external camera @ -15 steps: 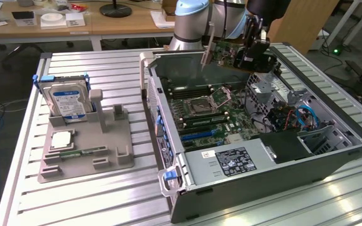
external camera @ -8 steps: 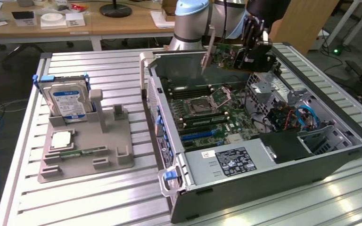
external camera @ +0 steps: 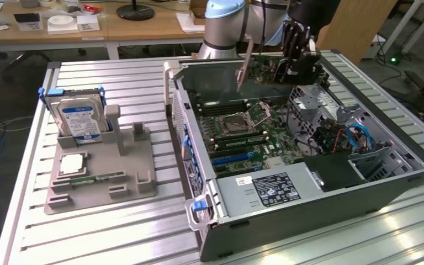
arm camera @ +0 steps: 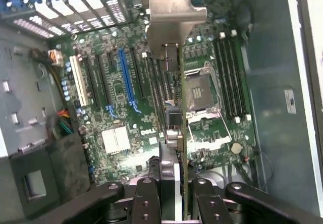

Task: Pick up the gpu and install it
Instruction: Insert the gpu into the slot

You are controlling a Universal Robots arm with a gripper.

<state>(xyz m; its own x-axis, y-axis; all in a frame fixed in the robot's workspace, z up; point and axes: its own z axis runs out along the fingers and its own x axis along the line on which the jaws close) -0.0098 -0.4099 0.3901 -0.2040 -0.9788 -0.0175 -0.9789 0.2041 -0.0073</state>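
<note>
item: gpu (external camera: pixel 265 73), green circuit-board card with a silver bracket (external camera: pixel 246 63) at one end.

location: held in the air over the open computer case (external camera: pixel 300 221), above the far end of the motherboard (external camera: pixel 245 135), touching nothing below. in the wrist view the gpu (arm camera: pixel 175 128) is seen edge-on, its bracket (arm camera: pixel 174 22) at the end away from the camera, with the blue slot (arm camera: pixel 126 77) off to one side and the empty processor socket (arm camera: pixel 199 90) on the other.

end effector: gripper (external camera: pixel 298 58) clamped on the card at the end opposite the bracket; in the wrist view the gripper (arm camera: pixel 174 186) is seen with a finger against each face.

handling, as judged: light, stiff, thin; fragile at the soldered parts and the contact edge. it is best taken across the flat faces or the cooler block, clear of the contacts; a one-end hold may let the bracket end sag or swing.

also present: hard drive (external camera: pixel 79 118) upright in a grey fixture (external camera: pixel 127 185), well apart from the case, with a memory stick (external camera: pixel 94 178) lying flat in it.
</note>
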